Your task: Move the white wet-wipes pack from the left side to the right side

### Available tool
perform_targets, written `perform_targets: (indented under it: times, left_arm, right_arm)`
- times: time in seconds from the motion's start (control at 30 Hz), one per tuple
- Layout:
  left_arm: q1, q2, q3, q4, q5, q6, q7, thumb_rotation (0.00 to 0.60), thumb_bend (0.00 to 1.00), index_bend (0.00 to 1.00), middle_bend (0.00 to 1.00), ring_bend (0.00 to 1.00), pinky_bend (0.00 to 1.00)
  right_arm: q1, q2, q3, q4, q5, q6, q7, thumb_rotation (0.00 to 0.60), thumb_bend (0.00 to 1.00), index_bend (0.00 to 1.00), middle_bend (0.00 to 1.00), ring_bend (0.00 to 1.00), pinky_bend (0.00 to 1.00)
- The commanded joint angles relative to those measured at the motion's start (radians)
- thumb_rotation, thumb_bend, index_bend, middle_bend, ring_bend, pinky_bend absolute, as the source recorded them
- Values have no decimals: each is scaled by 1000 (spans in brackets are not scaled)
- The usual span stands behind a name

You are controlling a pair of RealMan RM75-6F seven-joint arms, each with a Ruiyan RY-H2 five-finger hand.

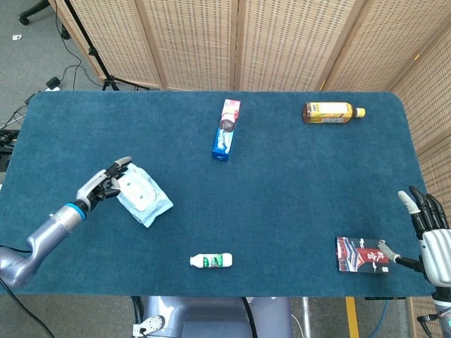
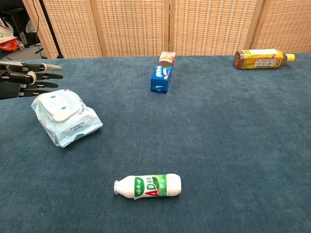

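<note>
The white wet-wipes pack (image 1: 144, 198) sits on the left part of the blue table (image 1: 296, 176), lying flat and turned at a slant. The left hand (image 1: 106, 184) is right up against its left end, fingers stretched out straight and apart; from the chest view those fingers (image 2: 41, 76) reach past the pack's far edge without wrapping it, so the hand grips nothing, and whether it actually touches the pack I cannot tell.

Over on the far right edge, the right hand (image 1: 430, 229) hangs just off the table corner, fingers upright and spread, nothing in them. Just beside it, on the table's near right corner, lies a dark red flat packet (image 1: 361, 255).

Across the stretch between pack and right side: a small white bottle with a green label (image 2: 148, 186) lies on its side near the front edge, right of the pack and closer to the front. Further back, about mid-table, a blue box (image 1: 225, 130) lies lengthwise, with a red-and-white end pointing to the rear. Back right, a yellow-labelled drink bottle (image 1: 332, 112) lies on its side, cap to the right. Wicker screens (image 1: 282, 42) stand behind the table.
</note>
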Motion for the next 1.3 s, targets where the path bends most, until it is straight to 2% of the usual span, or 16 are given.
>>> perform_targets:
  times: [0.03, 0.13, 0.27, 0.47, 0.6, 0.73, 0.93, 1.3]
  left_arm:
    - [-20, 2, -43, -86, -80, -23, 121, 600, 1000, 0, 0, 0, 0]
    - [-21, 0, -61, -125, -121, -21, 186, 600, 1000, 0, 0, 0, 0]
    - [36, 45, -90, -220, -199, 68, 289, 600, 1000, 0, 0, 0, 0]
    - [118, 100, -93, -316, -311, 93, 319, 600, 1000, 0, 0, 0, 0]
    - [167, 88, -80, -319, -319, 113, 342, 600, 1000, 0, 0, 0, 0]
    - [197, 59, -90, -294, -313, 112, 319, 600, 1000, 0, 0, 0, 0]
    - [197, -24, -122, -222, -330, 56, 310, 600, 1000, 0, 0, 0, 0]
    - [189, -117, -190, -229, -399, 57, 416, 600, 1000, 0, 0, 0, 0]
  right_arm:
    - [0, 1, 0, -1, 1, 0, 2, 600, 0, 0, 0, 0, 0]
    - [-1, 2, 1, 0, 3, -1, 4, 600, 0, 0, 0, 0, 0]
    - [2, 2, 1, 0, 7, -10, 4, 600, 0, 0, 0, 0, 0]
    - [0, 1, -3, -4, -3, -6, -5, 600, 0, 0, 0, 0, 0]
    - [2, -1, -3, -7, -4, -8, -13, 600, 0, 0, 0, 0, 0]
    - [3, -3, -5, -9, -7, -12, -20, 600, 0, 0, 0, 0, 0]
    - [4, -3, -4, -10, -3, -15, -20, 600, 0, 0, 0, 0, 0]
    - [5, 0, -2, -8, 1, -16, -11, 600, 0, 0, 0, 0, 0]
